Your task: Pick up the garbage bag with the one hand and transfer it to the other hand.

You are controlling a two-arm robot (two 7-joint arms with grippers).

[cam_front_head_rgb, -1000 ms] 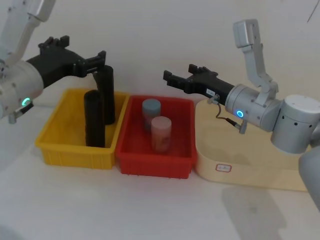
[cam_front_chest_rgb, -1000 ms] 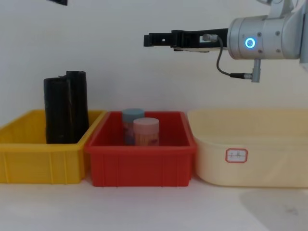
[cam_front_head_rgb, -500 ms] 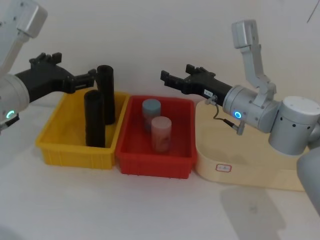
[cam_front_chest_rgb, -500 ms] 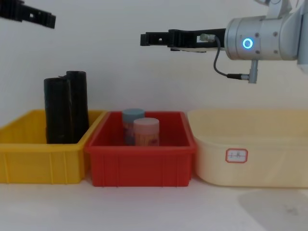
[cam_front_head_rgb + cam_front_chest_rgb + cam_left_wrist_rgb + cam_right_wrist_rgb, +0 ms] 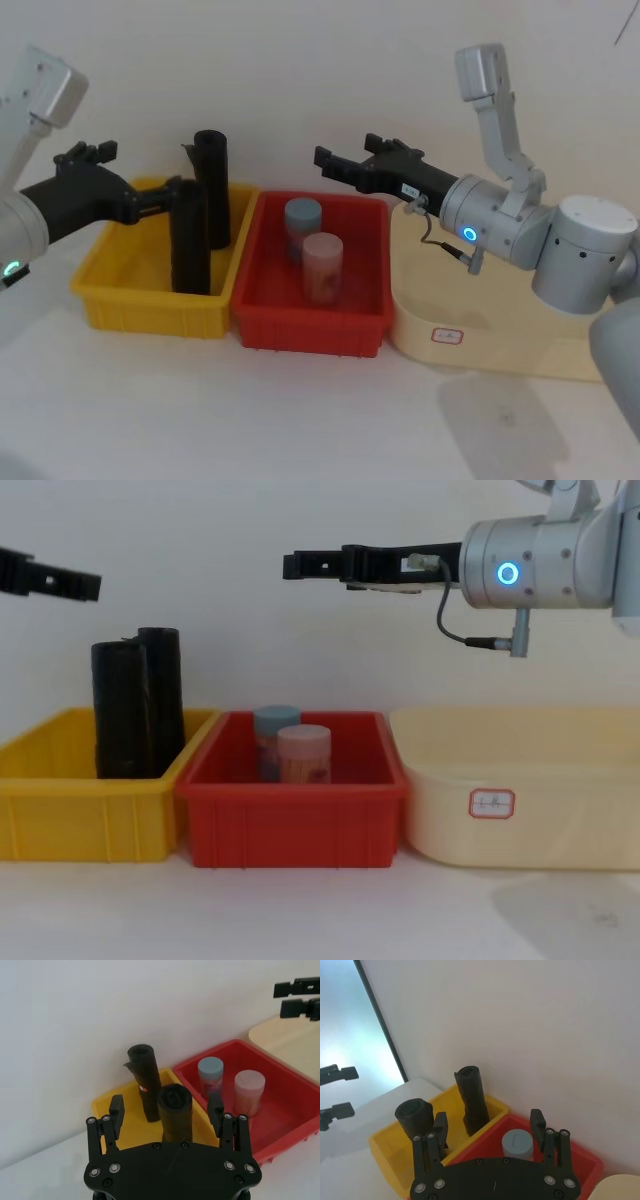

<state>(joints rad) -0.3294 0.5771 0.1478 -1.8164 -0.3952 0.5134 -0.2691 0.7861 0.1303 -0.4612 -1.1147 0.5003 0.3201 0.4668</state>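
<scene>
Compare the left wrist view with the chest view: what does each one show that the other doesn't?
Left wrist view: the left gripper, fingers open, framing the top end of the garbage bag, and the ragged flap on the taller roll behind it. Chest view: the right gripper with its blue ring, and the label on the cream tub. Shared: both rolls upright in the yellow bin, two jars in the red bin, and the right gripper's fingertips.

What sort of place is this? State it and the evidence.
Probably a robot test bench: a yellow plastic bin, red plastic bin and cream plastic tub in a row on a white table, with the open left gripper over the yellow bin and open right gripper above the red one.
</scene>
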